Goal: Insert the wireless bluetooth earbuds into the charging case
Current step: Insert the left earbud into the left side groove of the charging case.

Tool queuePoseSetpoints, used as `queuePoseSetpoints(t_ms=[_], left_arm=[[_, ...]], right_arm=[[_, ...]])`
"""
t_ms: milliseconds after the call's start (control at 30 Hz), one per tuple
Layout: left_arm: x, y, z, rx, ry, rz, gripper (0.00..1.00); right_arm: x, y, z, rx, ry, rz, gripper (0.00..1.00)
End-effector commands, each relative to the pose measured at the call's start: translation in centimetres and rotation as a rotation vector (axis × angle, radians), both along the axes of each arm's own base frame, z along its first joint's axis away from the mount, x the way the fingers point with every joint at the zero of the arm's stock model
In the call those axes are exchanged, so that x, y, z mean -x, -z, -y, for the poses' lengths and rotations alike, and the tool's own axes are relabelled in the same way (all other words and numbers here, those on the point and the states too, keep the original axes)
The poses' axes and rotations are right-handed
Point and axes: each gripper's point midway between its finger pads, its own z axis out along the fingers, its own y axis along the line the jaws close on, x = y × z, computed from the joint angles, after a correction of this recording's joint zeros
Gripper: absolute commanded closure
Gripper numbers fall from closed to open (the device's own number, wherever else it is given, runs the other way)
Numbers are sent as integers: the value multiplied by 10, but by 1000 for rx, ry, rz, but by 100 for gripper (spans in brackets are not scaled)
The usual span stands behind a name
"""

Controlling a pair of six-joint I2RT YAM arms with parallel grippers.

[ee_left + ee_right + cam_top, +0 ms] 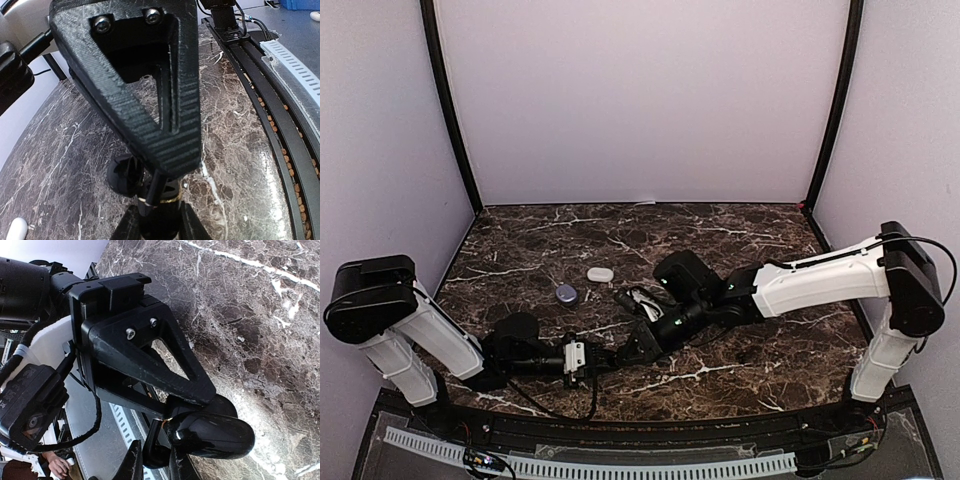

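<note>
A glossy black charging case (220, 435) is held between the two arms, just above the marble table (740, 240) near its front edge. My left gripper (615, 357) is shut on the case body (160, 225). The open round lid (122, 175) hangs to one side. My right gripper (646, 342) is shut on a dark earbud (159, 452). The earbud's stem (156, 187) reaches the gold-ringed mouth of the case. In the right wrist view my right gripper (155, 465) is at the bottom edge. The left gripper's triangular finger (150, 360) crosses above it.
A closed white case (600, 273) and a purple-blue case (566, 293) lie behind the grippers, left of centre. The white case also shows in the left wrist view (15, 229). A small white thing (640, 300) sits by the right wrist. A perforated white strip (620, 468) runs along the near edge.
</note>
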Motion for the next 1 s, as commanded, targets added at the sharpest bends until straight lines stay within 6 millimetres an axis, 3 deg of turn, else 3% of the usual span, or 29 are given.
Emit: queuePoseSetpoints(t_ms=[0, 467, 967], left_arm=[[-3, -26, 7, 90, -9, 26, 92], [-4, -29, 4, 95, -18, 39, 93], [1, -32, 3, 102, 5, 43, 92]], right_arm=[[-2, -6, -6, -20, 2, 33, 91], [1, 0, 6, 8, 20, 32, 91], [0, -1, 3, 0, 15, 38, 91]])
